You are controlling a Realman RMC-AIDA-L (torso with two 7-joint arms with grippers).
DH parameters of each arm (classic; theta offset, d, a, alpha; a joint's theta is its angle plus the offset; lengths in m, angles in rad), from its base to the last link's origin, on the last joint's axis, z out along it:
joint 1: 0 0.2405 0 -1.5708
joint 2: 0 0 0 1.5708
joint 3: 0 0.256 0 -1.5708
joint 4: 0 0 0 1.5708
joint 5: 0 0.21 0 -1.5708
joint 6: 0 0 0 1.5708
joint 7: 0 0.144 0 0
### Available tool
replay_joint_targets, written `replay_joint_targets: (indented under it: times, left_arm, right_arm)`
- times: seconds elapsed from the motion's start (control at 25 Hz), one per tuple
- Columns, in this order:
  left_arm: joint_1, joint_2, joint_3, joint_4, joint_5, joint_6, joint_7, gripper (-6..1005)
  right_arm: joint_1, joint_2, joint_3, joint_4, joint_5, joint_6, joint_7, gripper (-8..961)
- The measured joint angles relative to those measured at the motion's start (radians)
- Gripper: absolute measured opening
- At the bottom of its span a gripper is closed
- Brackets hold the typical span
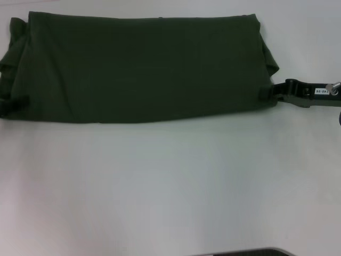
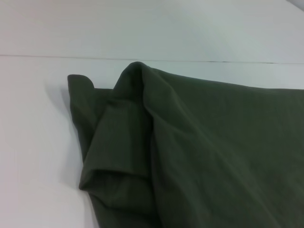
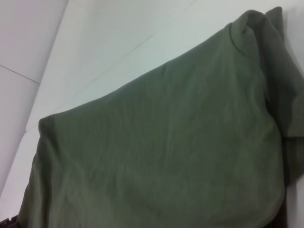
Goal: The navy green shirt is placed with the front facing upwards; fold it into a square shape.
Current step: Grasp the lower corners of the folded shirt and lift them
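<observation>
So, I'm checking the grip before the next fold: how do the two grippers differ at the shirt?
The right gripper shows with its arm at the navy green shirt's right edge; of the left gripper only a dark tip shows at the picture's left border. Both sit at the shirt's near corners, on the white table.

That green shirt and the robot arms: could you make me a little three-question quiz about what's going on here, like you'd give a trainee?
1. True or false: the navy green shirt lies as a wide folded band on the white table.
2. Multiple choice: where does the right gripper sit? A) over the shirt's middle B) at the shirt's right end, near its front corner C) far from the shirt, at the table's front.
3. Fill in: the left gripper shows at the shirt's ____ end.

Key: 1 true. 2 B. 3 left.
</observation>
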Motion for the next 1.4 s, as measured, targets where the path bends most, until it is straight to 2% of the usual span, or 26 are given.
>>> replay_joint_targets:
  times: [0.04, 0.44, 0.76, 1.04, 1.4]
  left_arm:
    - [0.0, 0.0, 0.001, 0.0, 0.001, 0.001, -0.001, 726]
    - [-0.013, 0.001, 0.018, -0.003, 0.048, 0.001, -0.013, 283]
    - [-0.013, 0.002, 0.019, 0.0, 0.051, 0.007, -0.014, -1]
    - [-0.013, 0.004, 0.014, 0.003, 0.051, 0.016, -0.016, 0]
    - [0.011, 0.01, 0.006, 0.032, 0.052, 0.093, -0.016, 0]
  right_arm:
    - [0.0, 0.0, 0.0, 0.0, 0.002, 0.0, -0.002, 15]
    - [-0.007, -0.002, 0.0, -0.001, 0.004, -0.001, -0.003, 15]
    - [-0.011, -0.001, 0.0, -0.001, 0.004, -0.003, -0.005, 15]
    - [-0.012, -0.002, 0.0, -0.001, 0.005, -0.005, -0.009, 16]
    - [-0.041, -0.001, 0.026, 0.002, 0.006, -0.018, -0.074, 16]
